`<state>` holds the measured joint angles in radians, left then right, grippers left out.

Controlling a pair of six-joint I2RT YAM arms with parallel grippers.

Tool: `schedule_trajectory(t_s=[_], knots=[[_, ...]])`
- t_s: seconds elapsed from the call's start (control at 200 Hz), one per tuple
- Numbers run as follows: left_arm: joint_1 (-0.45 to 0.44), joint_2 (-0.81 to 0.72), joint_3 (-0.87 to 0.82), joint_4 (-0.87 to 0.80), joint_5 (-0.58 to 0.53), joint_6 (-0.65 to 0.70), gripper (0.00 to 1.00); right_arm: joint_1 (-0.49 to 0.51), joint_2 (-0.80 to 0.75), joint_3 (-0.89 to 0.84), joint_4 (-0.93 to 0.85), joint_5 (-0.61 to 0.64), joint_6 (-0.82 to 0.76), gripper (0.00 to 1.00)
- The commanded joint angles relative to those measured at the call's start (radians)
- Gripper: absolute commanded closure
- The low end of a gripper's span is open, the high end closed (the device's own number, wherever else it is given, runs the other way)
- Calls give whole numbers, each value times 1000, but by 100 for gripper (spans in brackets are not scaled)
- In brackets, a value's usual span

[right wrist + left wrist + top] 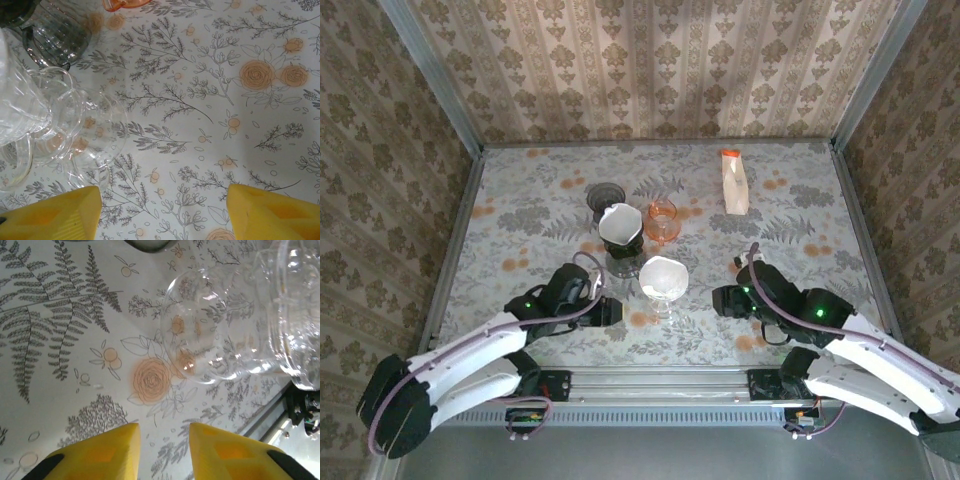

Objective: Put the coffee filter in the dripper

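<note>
A white coffee filter sits in the mouth of a clear glass dripper at the table's near middle. A second white filter rests in a dark glass dripper just behind it. My left gripper is held low above the table just left of the clear dripper, its yellow fingers a small gap apart with nothing between them. My right gripper is to the dripper's right, wide open and empty, with the clear dripper at its left.
An orange dripper stands behind the clear one, and a dark round piece sits at the back left of the group. A white packet with an orange top lies at the back right. Patterned walls enclose the table.
</note>
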<state>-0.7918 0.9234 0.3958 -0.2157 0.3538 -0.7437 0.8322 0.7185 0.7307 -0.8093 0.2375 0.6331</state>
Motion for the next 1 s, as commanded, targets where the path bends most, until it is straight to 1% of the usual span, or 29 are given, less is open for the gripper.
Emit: schedule_trajectory(t_s=[0.0, 0.12, 0.155, 0.41, 0.53, 0.7, 0.805, 0.995], knots=[[-12, 48, -18, 126, 0, -14, 73, 5, -32, -8, 22, 38, 3, 31], [-17, 124, -21, 214, 15, -33, 87, 5, -56, -7, 19, 68, -7, 31], [-18, 149, -23, 239, 21, -38, 89, 6, -62, -7, 19, 70, -9, 31], [-20, 335, -23, 460, 59, -94, 90, 6, -123, 7, -12, 99, -30, 31], [-25, 404, -22, 528, 77, -126, 92, 6, -154, 19, -33, 112, -44, 31], [-58, 435, 9, 520, 64, -138, 95, 5, -177, 23, -36, 121, -54, 31], [-81, 465, 35, 519, 60, -147, 100, 5, -181, 22, -38, 124, -63, 31], [-114, 533, 95, 529, 62, -167, 100, 5, -204, 18, -47, 131, -75, 31]])
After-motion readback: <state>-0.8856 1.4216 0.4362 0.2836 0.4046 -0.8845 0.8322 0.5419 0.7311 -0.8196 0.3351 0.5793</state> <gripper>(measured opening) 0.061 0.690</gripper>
